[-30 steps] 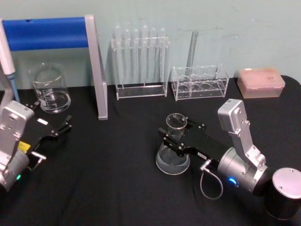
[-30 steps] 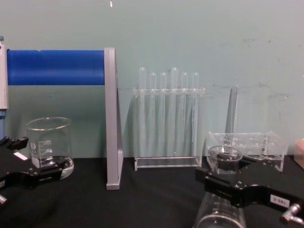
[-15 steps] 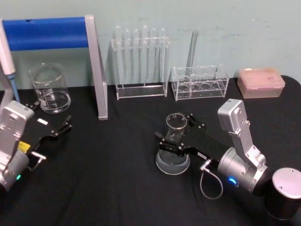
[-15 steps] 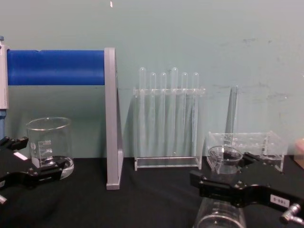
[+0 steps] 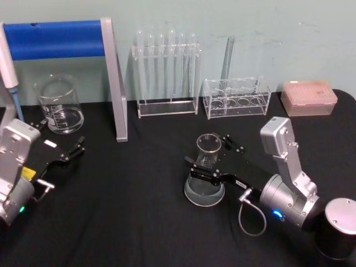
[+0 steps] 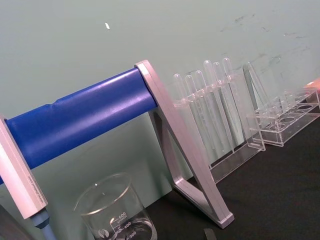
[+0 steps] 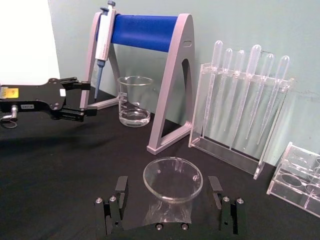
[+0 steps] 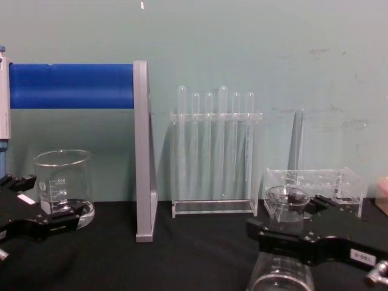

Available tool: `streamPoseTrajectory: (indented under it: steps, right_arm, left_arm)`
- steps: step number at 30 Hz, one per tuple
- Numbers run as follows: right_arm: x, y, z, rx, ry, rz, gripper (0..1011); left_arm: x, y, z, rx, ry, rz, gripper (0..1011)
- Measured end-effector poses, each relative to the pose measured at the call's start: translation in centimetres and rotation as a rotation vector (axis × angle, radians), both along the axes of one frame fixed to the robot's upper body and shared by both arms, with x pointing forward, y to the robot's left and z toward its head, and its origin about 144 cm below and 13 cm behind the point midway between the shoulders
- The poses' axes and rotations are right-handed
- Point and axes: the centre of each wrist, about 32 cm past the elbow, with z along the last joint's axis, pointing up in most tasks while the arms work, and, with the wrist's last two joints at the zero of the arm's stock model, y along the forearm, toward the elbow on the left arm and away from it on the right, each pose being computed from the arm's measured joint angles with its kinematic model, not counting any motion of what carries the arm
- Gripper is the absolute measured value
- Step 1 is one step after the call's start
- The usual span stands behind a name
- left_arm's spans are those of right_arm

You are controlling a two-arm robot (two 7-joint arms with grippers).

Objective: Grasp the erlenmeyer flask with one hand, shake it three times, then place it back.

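Black table (image 5: 144, 222) under a pale green wall. Biggest thing back there is the blue-barred pipette stand (image 5: 61, 41), far to the left of the erlenmeyer flask (image 5: 206, 172); a glass beaker (image 5: 58, 105) sits below its bar. Behind the flask, a rack of test tubes (image 5: 166, 72), a low clear rack (image 5: 236, 97) and a pink tip box (image 5: 308, 97). Flask stands upright on the table. Right claw (image 7: 170, 200) is spread wide, fingers (image 7: 120, 192) either side of the neck, not touching. Left claw (image 5: 67, 153) hangs spread beside the beaker, holding nothing.
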Motion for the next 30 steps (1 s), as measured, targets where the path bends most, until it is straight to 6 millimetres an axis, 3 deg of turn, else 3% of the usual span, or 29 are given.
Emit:
streamPoseTrajectory:
  steps: [21, 30]
  right_arm:
    - [-3.7, -5.7, 0.0, -0.015, 0.024, 0.067, 1000]
    - [-3.8, -7.4, 0.2, -0.025, 0.002, -0.026, 1000]
  left_arm:
    - [0.0, 0.0, 0.0, 0.000, 0.000, 0.000, 1001]
    - [0.0, 0.0, 0.0, 0.000, 0.000, 0.000, 1001]
